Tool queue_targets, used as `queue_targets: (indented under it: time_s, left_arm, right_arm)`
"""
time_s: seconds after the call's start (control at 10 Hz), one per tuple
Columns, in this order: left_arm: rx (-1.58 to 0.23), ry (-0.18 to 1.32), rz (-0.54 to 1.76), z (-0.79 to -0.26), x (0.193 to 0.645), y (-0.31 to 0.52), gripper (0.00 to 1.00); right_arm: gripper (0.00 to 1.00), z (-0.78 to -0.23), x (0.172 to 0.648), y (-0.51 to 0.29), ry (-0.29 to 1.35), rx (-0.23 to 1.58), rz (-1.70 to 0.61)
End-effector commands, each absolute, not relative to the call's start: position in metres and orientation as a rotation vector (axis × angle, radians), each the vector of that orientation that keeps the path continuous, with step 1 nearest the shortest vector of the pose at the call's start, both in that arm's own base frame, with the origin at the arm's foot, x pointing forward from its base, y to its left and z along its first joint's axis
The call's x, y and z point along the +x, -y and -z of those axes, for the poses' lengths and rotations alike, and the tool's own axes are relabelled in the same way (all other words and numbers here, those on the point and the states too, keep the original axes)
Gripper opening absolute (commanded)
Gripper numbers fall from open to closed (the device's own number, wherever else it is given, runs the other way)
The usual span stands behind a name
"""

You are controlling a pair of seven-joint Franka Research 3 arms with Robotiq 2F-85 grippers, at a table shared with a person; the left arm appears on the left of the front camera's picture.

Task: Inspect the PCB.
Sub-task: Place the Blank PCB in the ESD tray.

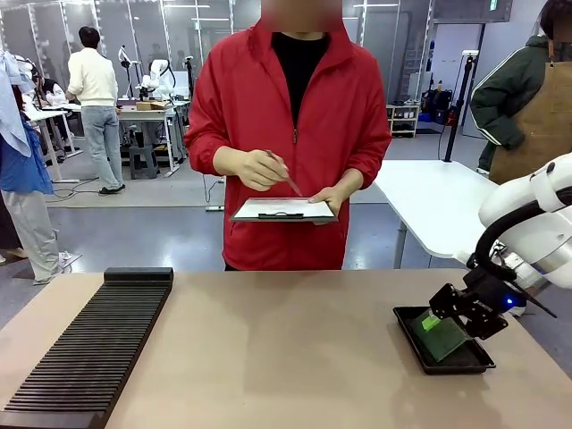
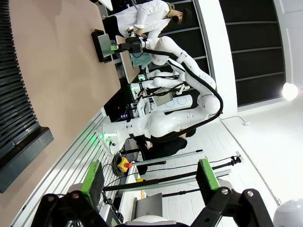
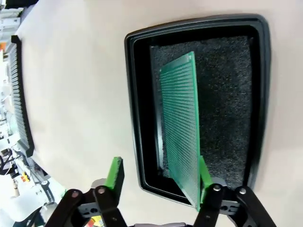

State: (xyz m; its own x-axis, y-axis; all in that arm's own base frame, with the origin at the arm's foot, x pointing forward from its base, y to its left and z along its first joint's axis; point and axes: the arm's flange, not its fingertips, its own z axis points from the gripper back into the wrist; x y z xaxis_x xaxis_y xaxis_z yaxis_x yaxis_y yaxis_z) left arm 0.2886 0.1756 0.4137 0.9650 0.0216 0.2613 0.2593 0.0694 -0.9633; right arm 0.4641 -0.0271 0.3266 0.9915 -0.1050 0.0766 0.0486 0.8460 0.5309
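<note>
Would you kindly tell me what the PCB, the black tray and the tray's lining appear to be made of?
The PCB looks like rigid green laminate, matte, with a fine grid of dots across its face. The black tray seems moulded plastic: smooth, slightly glossy rim with rounded corners. Its lining looks like dark foam, judging by the coarse, grainy, unreflective texture.

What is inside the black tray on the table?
In the black tray a dark foam-like lining shows, with the PCB tilted up over it, one edge at the right gripper. The lining under the board is covered.
</note>
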Motion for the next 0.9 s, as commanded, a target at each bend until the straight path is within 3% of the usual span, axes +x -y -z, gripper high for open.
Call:
queue_targets:
  time_s: [0.0,0.8]
  left_arm:
    - [-1.488,0.233,0.191,-0.416,0.287,-0.176,1.00]
    - [-1.488,0.233,0.191,-0.416,0.287,-0.176,1.00]
  right_arm:
    - [1.00,-0.335,0.452,0.014,0.149,0.410,0.123]
    - [1.00,-0.343,0.447,0.015,0.206,0.369,0.122]
